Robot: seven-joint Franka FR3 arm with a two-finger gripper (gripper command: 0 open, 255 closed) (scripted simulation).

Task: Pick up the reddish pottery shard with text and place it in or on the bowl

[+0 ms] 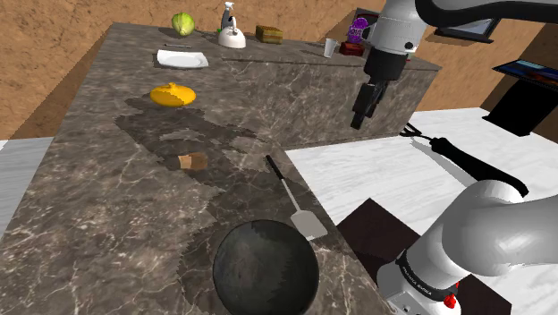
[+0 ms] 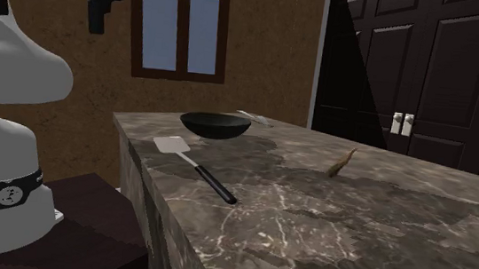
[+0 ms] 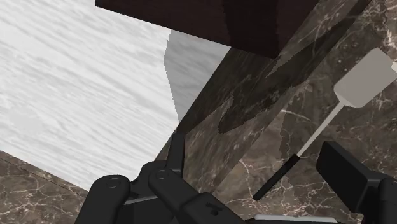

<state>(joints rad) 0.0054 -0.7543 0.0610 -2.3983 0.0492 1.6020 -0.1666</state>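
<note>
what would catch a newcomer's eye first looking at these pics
The big dark bowl at the near end of the marbled counter draws the eye first, with a grey spatula lying just beside it. Next comes the black gripper, open, raised high near the counter's edge in the shoulder view's upper right. The small brownish shard sits mid-counter, easy to miss.

Black bowl [image 1: 266, 268], dark white-veined marble counter [image 1: 89, 224]

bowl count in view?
1. One dark bowl at the near end of the counter in the shoulder view, beside the spatula. Items at the far end are too small to rule out another.
</note>
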